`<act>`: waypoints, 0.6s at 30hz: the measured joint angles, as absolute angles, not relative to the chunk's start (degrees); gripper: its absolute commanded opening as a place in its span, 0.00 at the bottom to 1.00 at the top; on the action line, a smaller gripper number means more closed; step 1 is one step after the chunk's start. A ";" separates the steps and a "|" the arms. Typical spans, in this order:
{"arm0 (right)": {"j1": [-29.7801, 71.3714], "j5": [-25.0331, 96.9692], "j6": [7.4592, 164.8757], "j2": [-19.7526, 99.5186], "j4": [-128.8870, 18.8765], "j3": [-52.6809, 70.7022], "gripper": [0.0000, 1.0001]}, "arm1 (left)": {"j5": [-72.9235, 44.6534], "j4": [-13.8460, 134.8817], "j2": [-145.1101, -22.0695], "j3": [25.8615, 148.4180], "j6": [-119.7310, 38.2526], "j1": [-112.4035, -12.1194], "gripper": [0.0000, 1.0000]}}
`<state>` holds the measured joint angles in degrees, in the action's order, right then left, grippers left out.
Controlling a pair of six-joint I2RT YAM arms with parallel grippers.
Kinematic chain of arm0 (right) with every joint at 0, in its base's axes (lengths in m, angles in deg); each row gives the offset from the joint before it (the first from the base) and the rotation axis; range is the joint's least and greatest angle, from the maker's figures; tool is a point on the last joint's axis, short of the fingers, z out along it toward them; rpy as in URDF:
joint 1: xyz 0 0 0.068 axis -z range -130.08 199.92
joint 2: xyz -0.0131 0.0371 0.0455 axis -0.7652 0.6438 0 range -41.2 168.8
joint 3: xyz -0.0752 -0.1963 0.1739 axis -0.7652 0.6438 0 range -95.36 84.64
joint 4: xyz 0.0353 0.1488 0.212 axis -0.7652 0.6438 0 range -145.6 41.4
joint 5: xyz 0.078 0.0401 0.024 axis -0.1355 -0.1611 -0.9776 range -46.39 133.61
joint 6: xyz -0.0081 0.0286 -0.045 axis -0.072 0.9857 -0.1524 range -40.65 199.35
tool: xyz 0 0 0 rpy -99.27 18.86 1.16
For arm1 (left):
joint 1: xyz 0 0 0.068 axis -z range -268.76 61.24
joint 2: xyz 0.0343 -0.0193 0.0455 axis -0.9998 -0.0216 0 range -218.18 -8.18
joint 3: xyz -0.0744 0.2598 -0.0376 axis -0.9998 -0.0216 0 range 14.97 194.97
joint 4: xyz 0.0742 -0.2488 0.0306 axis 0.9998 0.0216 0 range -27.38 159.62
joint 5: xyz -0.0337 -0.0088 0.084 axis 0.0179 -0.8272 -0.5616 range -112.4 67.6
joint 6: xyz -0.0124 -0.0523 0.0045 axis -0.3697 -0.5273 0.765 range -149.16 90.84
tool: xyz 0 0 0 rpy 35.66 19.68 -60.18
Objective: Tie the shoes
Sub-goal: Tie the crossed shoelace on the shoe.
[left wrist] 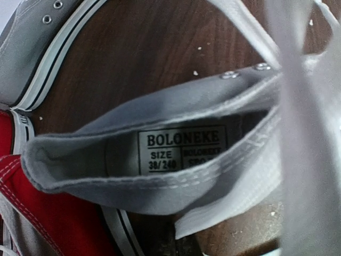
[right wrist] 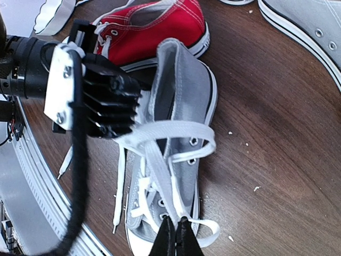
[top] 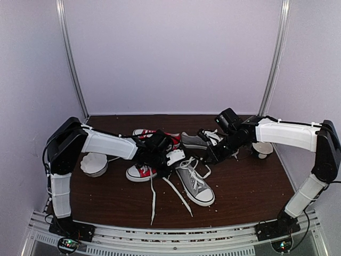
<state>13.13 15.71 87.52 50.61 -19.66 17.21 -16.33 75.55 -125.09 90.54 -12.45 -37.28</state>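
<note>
One grey shoe lies toe toward the near edge; it also shows in the right wrist view. My left gripper is at its heel opening and appears shut on its white lace, which stretches in a loop over the tongue. My right gripper is shut on the same lace above the toe end and also shows from above. The left wrist view shows the shoe's inside label and a blurred lace; its own fingers are hidden. The second grey shoe lies behind.
Two red sneakers lie left of the grey pair, one beside the grey shoe's heel. White scalloped cups stand at left and right. Two loose lace ends trail toward the near edge.
</note>
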 measured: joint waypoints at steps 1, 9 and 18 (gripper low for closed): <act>13.37 15.64 87.52 50.35 -19.74 17.64 0.00 | -16.90 75.24 -125.06 90.39 -12.78 -37.28 0.00; 15.79 17.19 87.34 46.46 -19.29 21.18 0.00 | -19.87 77.39 -109.30 79.83 -16.73 -37.28 0.00; 20.62 20.15 87.30 45.91 -18.87 27.61 0.00 | -27.74 84.95 -94.31 69.97 -28.62 -38.15 0.00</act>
<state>20.62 20.15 87.30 45.91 -18.87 27.61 -27.74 84.95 -94.31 69.97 -28.62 -38.15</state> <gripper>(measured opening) 0.008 0.005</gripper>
